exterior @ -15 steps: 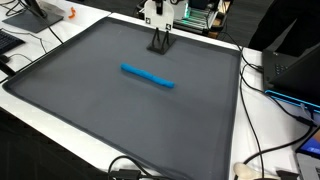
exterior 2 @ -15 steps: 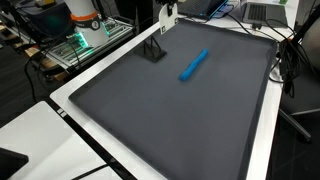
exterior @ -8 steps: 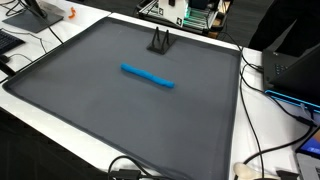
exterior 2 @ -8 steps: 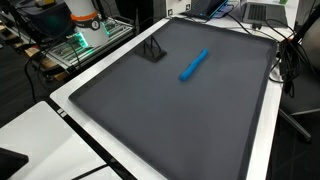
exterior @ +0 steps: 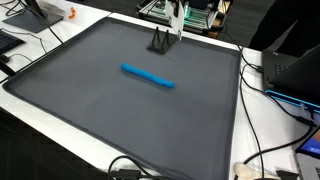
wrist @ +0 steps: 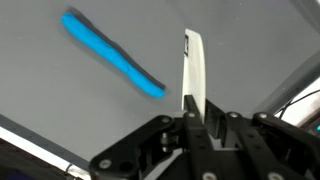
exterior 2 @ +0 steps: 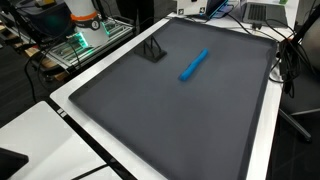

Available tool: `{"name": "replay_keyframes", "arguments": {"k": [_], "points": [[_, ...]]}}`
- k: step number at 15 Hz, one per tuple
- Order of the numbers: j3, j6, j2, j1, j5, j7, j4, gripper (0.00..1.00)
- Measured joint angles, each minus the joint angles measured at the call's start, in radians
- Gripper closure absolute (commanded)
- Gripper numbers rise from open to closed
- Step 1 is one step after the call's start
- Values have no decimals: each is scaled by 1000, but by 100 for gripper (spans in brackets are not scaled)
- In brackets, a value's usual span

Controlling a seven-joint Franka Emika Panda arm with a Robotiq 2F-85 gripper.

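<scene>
In the wrist view my gripper (wrist: 197,100) is shut on a thin white plate (wrist: 193,62) that points away from the jaws over the dark grey mat (wrist: 60,95). A blue roll (wrist: 110,55) lies flat on the mat to the left of the plate, apart from it. In an exterior view the white plate (exterior: 175,18) hangs at the far edge of the mat, just right of a small black stand (exterior: 160,42); the gripper body is cut off by the top of that view. The blue roll (exterior: 148,76) (exterior 2: 194,65) and the black stand (exterior 2: 152,50) show in both exterior views.
The mat (exterior 2: 150,110) lies on a white table (exterior: 270,130). Cables (exterior: 262,75) run along one side. Electronics with green lights (exterior 2: 85,35) stand beyond the mat's far edge, and an orange object (exterior: 71,14) and a laptop (exterior 2: 262,12) sit near the corners.
The gripper has moved sideways and slightly up, taking the white plate with it. The blue roll and stand have not moved.
</scene>
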Motion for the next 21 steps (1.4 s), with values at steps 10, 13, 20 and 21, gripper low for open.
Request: {"name": "replay_keyframes", "arguments": {"k": [10, 13, 20, 21], "points": [[1, 19, 126, -1, -1, 295, 101, 91], [1, 19, 126, -1, -1, 296, 103, 98], [-7, 42, 221, -9, -1, 432, 115, 98], [-8, 55, 242, -10, 0, 453, 120, 98]]}}
